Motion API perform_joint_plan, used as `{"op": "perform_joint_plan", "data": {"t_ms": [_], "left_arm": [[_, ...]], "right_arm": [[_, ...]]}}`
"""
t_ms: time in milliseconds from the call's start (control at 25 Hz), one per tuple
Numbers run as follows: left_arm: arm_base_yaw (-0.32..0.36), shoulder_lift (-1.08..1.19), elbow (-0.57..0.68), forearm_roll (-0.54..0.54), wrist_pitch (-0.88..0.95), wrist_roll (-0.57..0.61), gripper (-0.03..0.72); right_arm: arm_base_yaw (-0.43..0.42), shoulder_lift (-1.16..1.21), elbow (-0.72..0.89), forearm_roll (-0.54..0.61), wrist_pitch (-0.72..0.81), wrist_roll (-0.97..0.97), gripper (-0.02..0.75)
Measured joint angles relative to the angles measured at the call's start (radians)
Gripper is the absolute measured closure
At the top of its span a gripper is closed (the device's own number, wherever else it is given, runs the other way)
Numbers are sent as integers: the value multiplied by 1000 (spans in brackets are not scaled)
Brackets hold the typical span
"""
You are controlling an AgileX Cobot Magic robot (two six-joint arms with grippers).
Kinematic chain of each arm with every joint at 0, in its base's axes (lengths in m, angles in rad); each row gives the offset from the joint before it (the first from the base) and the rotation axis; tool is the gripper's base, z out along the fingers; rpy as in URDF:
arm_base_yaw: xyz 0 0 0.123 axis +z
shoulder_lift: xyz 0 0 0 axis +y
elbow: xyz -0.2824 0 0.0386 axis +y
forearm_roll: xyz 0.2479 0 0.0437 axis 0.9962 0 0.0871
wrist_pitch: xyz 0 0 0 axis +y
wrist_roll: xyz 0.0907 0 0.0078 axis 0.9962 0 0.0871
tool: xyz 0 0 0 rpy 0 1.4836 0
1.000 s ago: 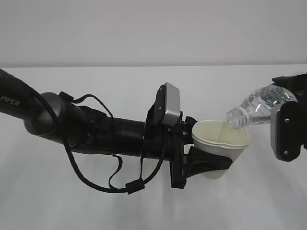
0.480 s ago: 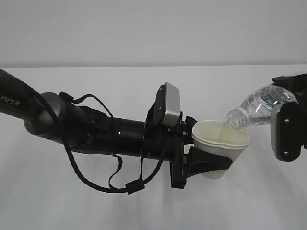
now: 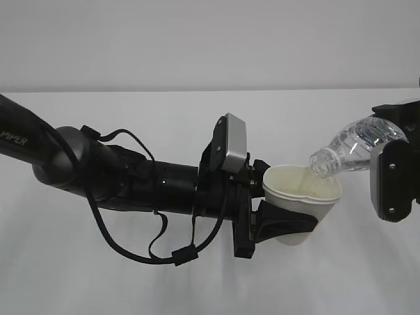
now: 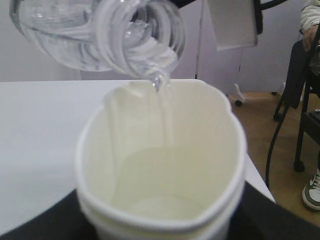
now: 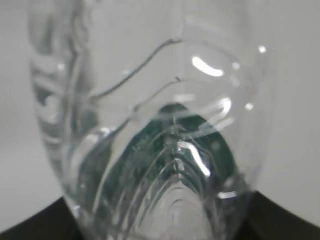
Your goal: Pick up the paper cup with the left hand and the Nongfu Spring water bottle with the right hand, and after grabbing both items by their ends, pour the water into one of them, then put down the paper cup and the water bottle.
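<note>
Since the earlier frame almost nothing had shifted: the bottle [image 3: 357, 146] had kept its downward tilt, its open neck just above the far rim of the cup [image 3: 302, 200], and only the glints inside it had changed. A thin stream of water [image 4: 159, 85] fell from the neck into the cup, where the water stood at least about halfway up. The cup's rim was squeezed out of round, pinched to a soft point on the near side in the left wrist view. The left tool [image 3: 279, 220] was part-way open and clamped around the cup's lower half, holding it upright above the counter [image 3: 197, 289]. The right tool [image 3: 394, 170] gripped the bottle by its base end at the right edge of the exterior view, its jaws likewise part-way open around the ribbed plastic. Beneath both arms the white counter lay bare, with open room in front and behind. Past the counter's right edge, in the left wrist view, stood a chair leg [image 4: 300, 145] and a shoe [image 4: 312, 190] on a wooden floor [image 4: 260, 130].
</note>
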Motion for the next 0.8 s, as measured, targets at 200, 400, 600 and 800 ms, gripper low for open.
{"op": "perform_joint_plan", "data": {"t_ms": [200,400,600,800], "left_arm": [[0,0,0,0,0,0,292],[0,0,0,0,0,0,292],[0,0,0,0,0,0,292],[0,0,0,0,0,0,292]], "right_arm": [[0,0,0,0,0,0,343],[0,0,0,0,0,-2,343],[0,0,0,0,0,-2,343],[0,0,0,0,0,-4,343]]}}
